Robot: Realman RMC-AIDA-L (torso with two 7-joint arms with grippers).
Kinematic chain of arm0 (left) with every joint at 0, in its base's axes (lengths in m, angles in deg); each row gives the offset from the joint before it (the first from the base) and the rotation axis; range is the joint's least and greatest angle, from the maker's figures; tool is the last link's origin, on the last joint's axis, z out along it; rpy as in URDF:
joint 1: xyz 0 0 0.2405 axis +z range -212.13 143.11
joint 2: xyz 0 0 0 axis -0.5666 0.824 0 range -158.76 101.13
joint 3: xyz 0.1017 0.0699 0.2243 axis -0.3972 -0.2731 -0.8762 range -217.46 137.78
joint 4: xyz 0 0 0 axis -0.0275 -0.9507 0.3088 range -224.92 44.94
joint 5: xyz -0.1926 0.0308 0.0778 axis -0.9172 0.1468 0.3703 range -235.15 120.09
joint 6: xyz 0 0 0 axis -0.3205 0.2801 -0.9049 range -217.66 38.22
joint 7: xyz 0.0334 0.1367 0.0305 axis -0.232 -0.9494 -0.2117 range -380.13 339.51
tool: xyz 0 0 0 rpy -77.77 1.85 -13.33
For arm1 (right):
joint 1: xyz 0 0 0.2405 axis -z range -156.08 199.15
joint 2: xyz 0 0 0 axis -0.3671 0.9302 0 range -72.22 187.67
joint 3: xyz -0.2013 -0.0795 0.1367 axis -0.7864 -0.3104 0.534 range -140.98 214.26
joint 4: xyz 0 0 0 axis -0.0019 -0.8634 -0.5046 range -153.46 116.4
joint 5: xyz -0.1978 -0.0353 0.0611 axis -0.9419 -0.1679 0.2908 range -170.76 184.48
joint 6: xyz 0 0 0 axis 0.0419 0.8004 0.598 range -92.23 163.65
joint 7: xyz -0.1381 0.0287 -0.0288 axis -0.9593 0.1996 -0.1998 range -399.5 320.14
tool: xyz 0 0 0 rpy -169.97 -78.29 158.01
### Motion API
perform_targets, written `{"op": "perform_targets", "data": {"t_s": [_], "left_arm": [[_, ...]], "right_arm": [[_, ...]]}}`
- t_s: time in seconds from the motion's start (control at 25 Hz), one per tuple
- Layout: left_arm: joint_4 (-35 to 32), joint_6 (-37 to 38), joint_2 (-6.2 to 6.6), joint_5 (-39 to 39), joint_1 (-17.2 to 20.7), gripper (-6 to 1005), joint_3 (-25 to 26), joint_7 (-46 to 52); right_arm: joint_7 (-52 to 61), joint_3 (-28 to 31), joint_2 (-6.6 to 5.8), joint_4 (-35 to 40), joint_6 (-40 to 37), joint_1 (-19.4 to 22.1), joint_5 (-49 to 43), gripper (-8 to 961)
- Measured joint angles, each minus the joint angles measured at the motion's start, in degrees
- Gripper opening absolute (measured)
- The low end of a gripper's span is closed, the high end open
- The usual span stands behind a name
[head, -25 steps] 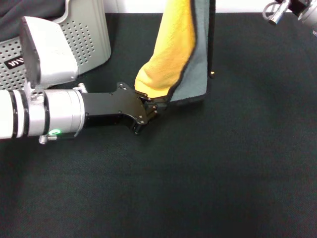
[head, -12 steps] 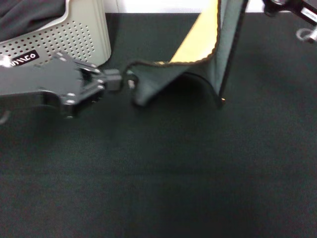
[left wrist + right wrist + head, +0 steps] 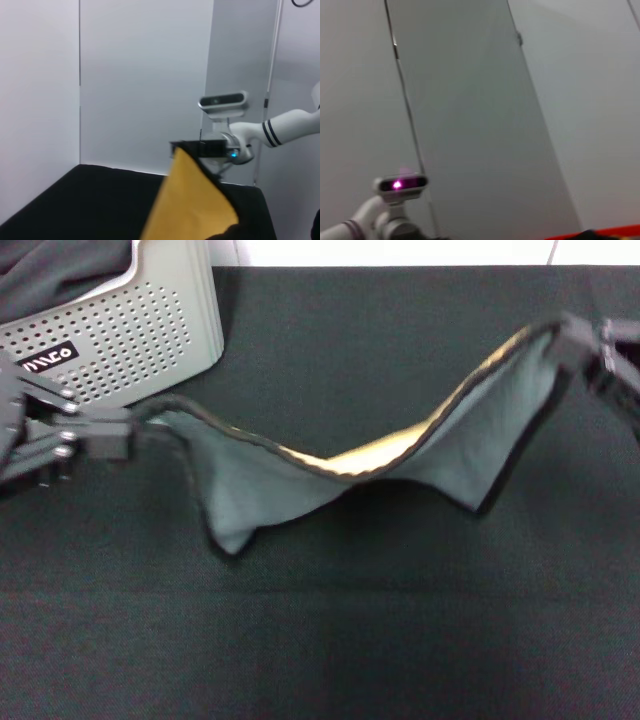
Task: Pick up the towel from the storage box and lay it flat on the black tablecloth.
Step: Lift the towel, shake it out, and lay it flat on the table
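The towel [image 3: 300, 475] hangs stretched between my two grippers, sagging in the middle just above the black tablecloth [image 3: 330, 640]. Its grey-green side faces the head camera and a thin yellow strip shows along the top edge. My left gripper [image 3: 138, 428] is shut on the towel's left corner, in front of the storage box [image 3: 140, 325]. My right gripper [image 3: 578, 340] is shut on the right corner at the far right. In the left wrist view the towel's yellow side [image 3: 192, 207] fills the lower middle, with the right gripper [image 3: 210, 148] beyond it.
A plain black fabric bundle [image 3: 55, 270] lies in the storage box at the top left. The tablecloth's far edge meets a white wall [image 3: 400, 250]. The right wrist view shows wall panels, my left arm's wrist [image 3: 395, 187] and a red strip at the bottom right.
My left gripper has pulled the towel's corner to the left, towards the box, and my right gripper has come down at the right. The towel went from hanging folded to spread wide.
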Motion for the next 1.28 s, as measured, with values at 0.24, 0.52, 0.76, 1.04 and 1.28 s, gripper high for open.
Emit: {"op": "perform_targets", "data": {"t_s": [0.24,0.52,0.76,1.04,1.28], "left_arm": [[-0.3,0.3,6.16,-6.3,2.5,27,-1.0,2.3],[-1.7,0.5,9.36,-12.3,5.2,26,-3.5,5.0],[-5.7,0.4,8.29,-11.6,7.6,27,-4.4,5.9],[5.7,-0.7,0.57,10.0,-3.4,27,7.5,4.9],[12.2,-10.6,-5.13,31.5,-14.3,27,13.5,2.2]], "right_arm": [[4.9,0.0,1.93,-5.2,-11.0,1.4,-1.5,6],[10.2,0.1,3.37,-7.6,-20.8,1.7,-1.1,6],[11.6,2.7,3.45,-11.4,-18.6,0.5,-2.0,6],[8.6,2.9,4.43,-17.6,3.3,-7.0,-11.3,6],[6.4,3.0,5.7,-17.1,19.4,-11.0,-16.1,6]]}}
